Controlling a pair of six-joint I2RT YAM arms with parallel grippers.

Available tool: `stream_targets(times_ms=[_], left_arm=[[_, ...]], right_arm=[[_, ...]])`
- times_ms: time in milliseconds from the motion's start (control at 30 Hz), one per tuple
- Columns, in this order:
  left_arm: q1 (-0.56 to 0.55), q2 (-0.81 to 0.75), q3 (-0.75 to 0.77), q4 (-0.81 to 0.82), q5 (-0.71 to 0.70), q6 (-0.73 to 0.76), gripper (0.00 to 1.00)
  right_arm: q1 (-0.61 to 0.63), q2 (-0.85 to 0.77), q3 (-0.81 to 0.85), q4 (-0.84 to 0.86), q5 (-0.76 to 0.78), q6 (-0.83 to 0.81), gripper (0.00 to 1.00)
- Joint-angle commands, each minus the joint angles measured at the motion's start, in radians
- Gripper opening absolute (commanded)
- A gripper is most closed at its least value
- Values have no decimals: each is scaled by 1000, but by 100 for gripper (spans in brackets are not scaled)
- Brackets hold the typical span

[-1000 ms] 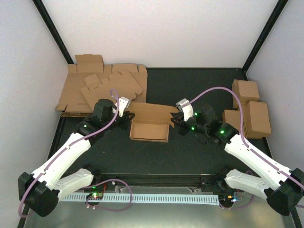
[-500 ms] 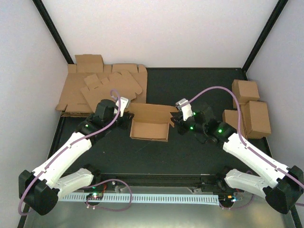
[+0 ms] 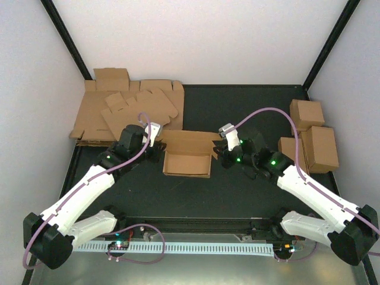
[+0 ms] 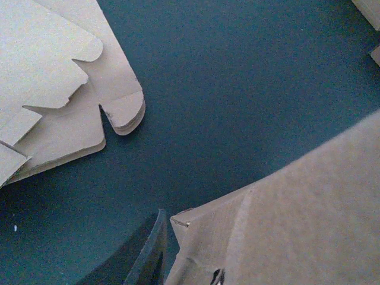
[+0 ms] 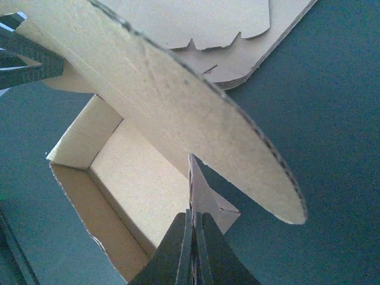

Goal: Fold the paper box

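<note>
You're mid-assembly. The plain brown cardboard paper box (image 3: 187,157) sits in the middle of the dark table (image 3: 237,190) as an open tray, its long lid flap raised at the back. Your right fingers (image 5: 217,258) are pressed together on a thin flap at the box's right end. Your left fingers (image 4: 145,258) are at the left end; whether they grip it I cannot tell. Next, I judge, the pinched flap needs tucking inward while the left side steadies the tray.

The dark table (image 3: 237,190) carries the paper box (image 3: 187,163), flat blanks (image 3: 130,107) and folded boxes (image 3: 314,142).
</note>
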Motion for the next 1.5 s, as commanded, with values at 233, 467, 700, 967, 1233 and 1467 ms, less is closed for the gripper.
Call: stream_targets(times_ms=[233, 467, 700, 967, 1233, 1467], left_arm=[[-7, 7, 35, 21, 17, -58, 2], [-111, 62, -54, 228, -132, -203, 2], [-221, 115, -119, 438, -345, -310, 2], [-305, 199, -184, 578, -527, -448, 2], [-340, 280, -252, 714, -603, -488, 2], [-347, 354, -254, 752, -604, -506, 2]], right_arm=[[1, 53, -19, 71, 56, 66, 2], [13, 89, -107, 258, 195, 177, 2], [59, 132, -198, 425, 342, 196, 2], [94, 166, -289, 584, 482, 216, 2], [115, 251, -321, 727, 509, 208, 2], [134, 311, -331, 768, 530, 205, 2]])
